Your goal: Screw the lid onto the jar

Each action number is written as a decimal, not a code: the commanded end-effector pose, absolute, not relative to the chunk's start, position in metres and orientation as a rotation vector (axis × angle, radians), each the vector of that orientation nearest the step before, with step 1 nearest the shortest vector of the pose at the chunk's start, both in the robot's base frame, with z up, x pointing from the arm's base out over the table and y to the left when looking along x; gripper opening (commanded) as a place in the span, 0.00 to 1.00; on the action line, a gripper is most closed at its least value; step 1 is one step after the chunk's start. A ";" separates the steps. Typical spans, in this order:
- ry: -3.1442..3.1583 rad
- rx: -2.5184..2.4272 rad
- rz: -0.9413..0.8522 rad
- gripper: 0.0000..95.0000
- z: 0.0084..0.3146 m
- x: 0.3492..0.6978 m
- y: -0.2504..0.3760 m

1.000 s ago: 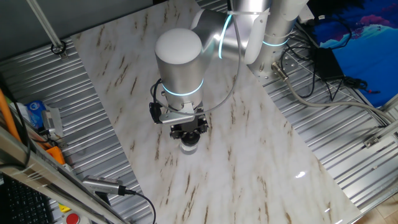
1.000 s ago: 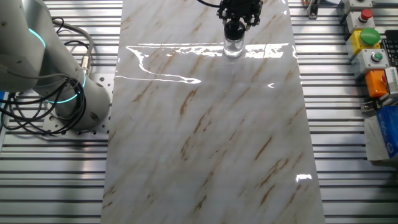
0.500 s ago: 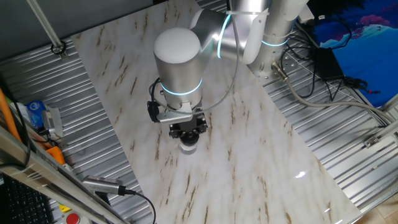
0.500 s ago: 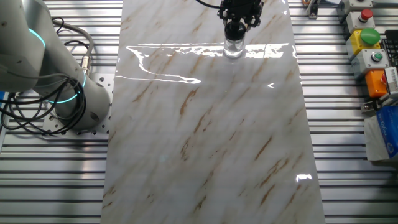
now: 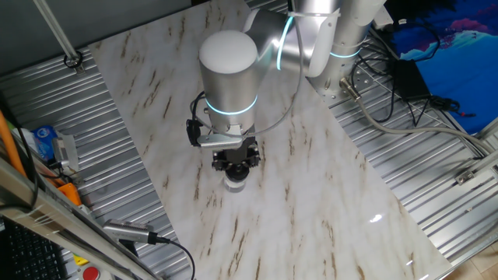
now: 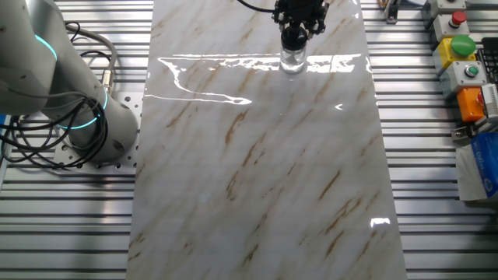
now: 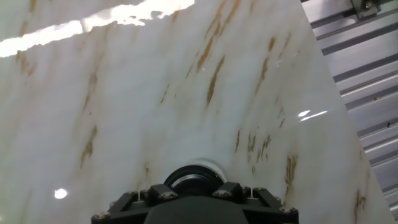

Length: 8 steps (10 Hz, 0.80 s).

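My gripper point(image 6: 296, 31) pinches the lid point(image 7: 194, 179) atop the jar point(image 6: 292, 60), upper centre: I keep vertical, press lightly, twist without cross-threading.

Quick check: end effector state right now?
End effector: closed on the small round black lid, atop the small clear glass jar.

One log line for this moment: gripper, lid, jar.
gripper: directly above jar, open/shut unclear | lid: on jar mouth under fingers | jar: upright on table
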State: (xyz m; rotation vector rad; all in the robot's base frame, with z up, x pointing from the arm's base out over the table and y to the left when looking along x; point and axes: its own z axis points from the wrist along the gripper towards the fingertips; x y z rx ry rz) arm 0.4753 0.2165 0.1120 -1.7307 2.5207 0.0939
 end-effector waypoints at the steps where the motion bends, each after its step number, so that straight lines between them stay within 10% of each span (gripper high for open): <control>1: 2.520 -1.727 0.095 0.00 0.104 0.476 0.216; 8: 2.522 -1.748 0.107 0.00 0.104 0.476 0.216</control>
